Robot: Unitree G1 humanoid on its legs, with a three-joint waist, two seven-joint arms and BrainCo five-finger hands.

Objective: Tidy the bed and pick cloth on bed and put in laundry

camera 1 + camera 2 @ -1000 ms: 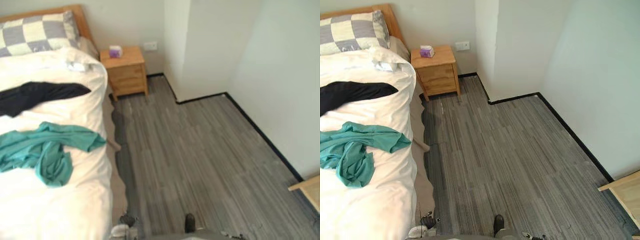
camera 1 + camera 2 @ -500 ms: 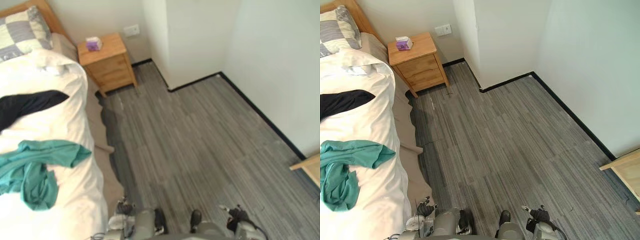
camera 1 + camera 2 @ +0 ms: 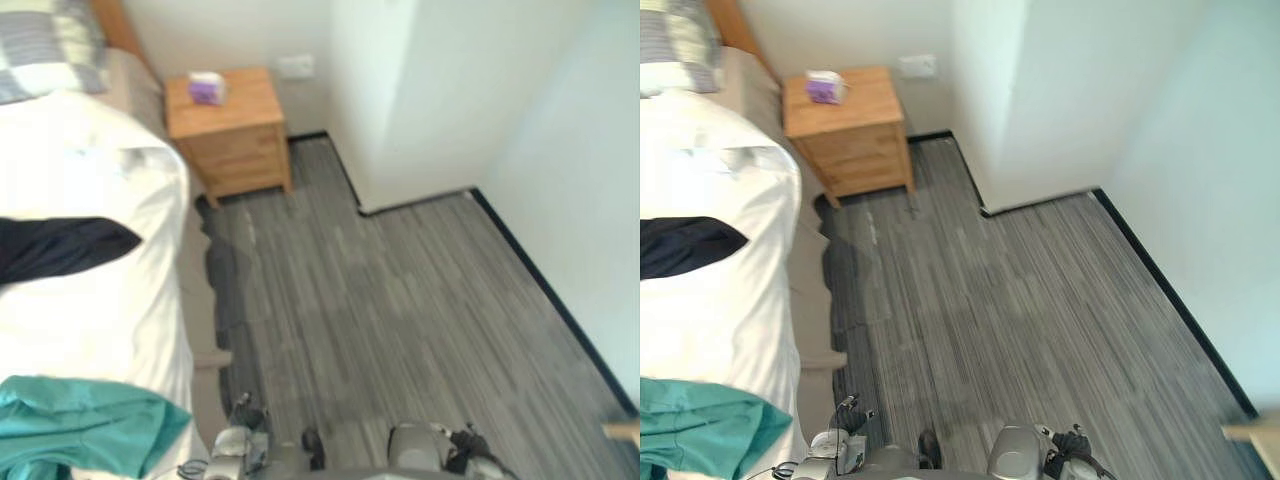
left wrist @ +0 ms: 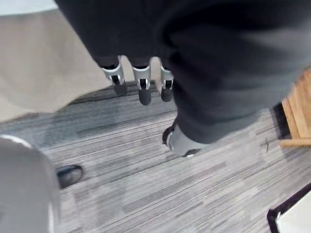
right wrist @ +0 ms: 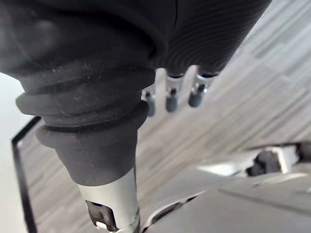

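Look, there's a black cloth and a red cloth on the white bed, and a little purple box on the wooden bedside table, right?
Almost. The second cloth is teal, not red, as the left eye view shows. The black cloth does lie on the white bed, and the little purple box sits on the wooden bedside table.

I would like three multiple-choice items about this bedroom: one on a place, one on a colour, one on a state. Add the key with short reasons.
1. Where is the purple box?
A on the nightstand
B on the pillow
C on the floor

2. What colour is the cloth nearest the robot on the bed?
A black
B teal
C red

3. How is the left hand?
A shut on cloth
B open, empty
C shut on a box

Key: 1 A, it stands on the wooden top. 2 B, teal lies nearest. 3 B, its fingers hang straight, holding nothing.
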